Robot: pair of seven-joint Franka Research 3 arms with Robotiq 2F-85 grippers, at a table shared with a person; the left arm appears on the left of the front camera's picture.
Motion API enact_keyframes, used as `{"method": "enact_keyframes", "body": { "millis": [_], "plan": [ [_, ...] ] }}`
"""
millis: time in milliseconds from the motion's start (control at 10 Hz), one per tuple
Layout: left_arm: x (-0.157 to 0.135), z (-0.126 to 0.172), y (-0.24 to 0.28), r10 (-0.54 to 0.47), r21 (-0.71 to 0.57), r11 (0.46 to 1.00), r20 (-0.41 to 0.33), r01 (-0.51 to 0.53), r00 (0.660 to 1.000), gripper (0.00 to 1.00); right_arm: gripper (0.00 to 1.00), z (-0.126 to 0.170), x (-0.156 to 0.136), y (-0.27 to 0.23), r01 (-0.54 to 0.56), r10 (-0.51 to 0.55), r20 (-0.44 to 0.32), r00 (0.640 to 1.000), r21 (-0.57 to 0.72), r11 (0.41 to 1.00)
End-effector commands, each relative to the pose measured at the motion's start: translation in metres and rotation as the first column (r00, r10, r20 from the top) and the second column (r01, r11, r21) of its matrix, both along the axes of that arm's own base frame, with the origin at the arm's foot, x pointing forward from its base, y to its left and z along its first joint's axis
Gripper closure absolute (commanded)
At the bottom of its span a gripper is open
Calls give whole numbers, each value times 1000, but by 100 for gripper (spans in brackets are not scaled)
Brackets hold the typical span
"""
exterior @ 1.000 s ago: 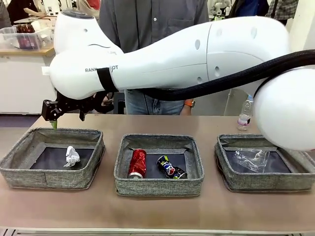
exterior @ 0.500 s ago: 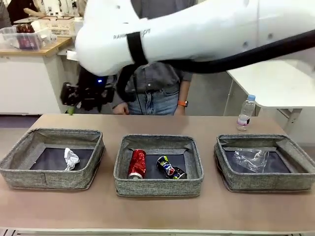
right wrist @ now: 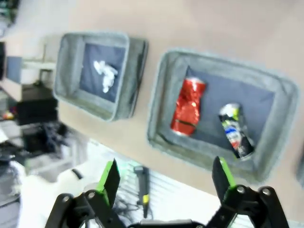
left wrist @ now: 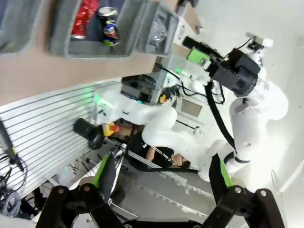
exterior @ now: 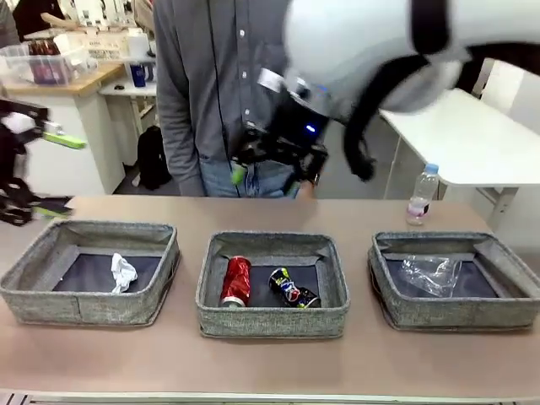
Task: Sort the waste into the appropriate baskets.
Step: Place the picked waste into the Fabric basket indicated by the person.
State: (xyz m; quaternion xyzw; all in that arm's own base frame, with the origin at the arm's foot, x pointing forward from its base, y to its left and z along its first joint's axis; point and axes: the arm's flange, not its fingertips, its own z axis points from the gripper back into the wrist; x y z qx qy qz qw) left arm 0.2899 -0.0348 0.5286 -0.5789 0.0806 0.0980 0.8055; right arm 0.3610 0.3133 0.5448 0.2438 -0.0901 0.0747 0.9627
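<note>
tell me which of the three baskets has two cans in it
The middle basket: it holds the red can and the dark blue-and-yellow can.

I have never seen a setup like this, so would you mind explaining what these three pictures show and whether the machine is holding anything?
It is a two-armed robot at a table, with a person standing at the far side. The wide picture comes from a fixed camera between the arms. The other two come from cameras on each wrist, looking along that arm's two green-padded fingers.

The right gripper hangs above the table in front of the person; the left gripper is at the picture's left edge. Both are open and hold nothing.

On the table stand three grey baskets. The left basket holds a white paper wad. The middle basket holds a red can and a dark blue can. The right basket holds a crumpled clear plastic wrap. A small water bottle stands on the table behind it.
</note>
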Motion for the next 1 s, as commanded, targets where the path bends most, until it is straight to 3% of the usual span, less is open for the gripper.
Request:
{"method": "enact_keyframes", "body": {
  "millis": [0, 200, 300, 500, 600, 700, 900],
  "plan": [
    [-16, -43, -49, -20, -80, 997, -2, 19, 1000, 0, 0, -16, -32, -70, 15, -19, 12, 1000, 246, 969],
    [7, -53, -65, -106, -213, 971, 5, 105, 994, 0, 0, -31, -50, -149, 36, -17, -42, 999, 500, 865],
    [17, -53, -60, -132, -328, 937, -20, 118, 991, 0, 0, -40, -59, -184, 37, -27, -27, 999, 603, 797],
    [27, -58, -46, -211, -464, 869, -26, 175, 977, 0, 0, -73, -63, -230, 142, -88, -115, 989, 651, 746],
    [28, -62, -37, -204, -428, 885, -7, 182, 979, 0, 0, -96, -66, -246, 186, -137, -126, 983, 656, 732],
    [42, -48, -59, -167, -372, 917, -26, 145, 986, 0, 0, -23, -36, -213, 112, -82, -76, 994, 639, 761],
    [42, -48, -59, -167, -372, 917, -26, 145, 986, 0, 0, -23, -36, -213, 112, -82, -76, 994, 639, 761]
  ]
}}
